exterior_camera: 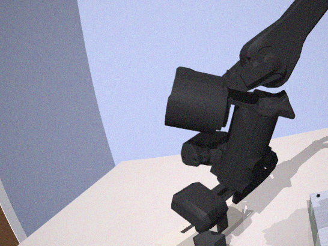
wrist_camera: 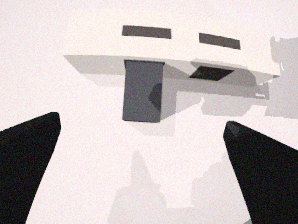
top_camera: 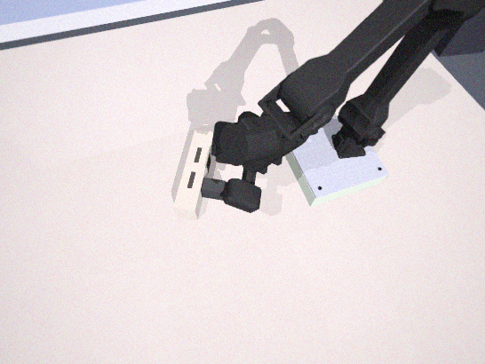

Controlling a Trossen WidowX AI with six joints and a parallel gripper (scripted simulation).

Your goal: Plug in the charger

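Observation:
The cream power strip (top_camera: 183, 195) (wrist_camera: 95, 42) has two dark slots on top. The dark grey charger (top_camera: 212, 187) (wrist_camera: 137, 92) sits against its side face at the left outlet in the wrist view, in line with the left slot. No prongs show between them. The right outlet (wrist_camera: 212, 73) is a dark opening with nothing in it. My gripper (wrist_camera: 143, 125) is open and empty, its fingertips apart on either side of the charger's outer end and back from the strip. In the exterior view one finger (exterior_camera: 198, 205) covers part of the strip.
A pale blue block (top_camera: 346, 179) (exterior_camera: 322, 219) with dark holes stands to the right of the strip in the top view, with a black arm part resting on it. The arm reaches in from the upper right and covers part of the strip's side. The table edge runs along the top.

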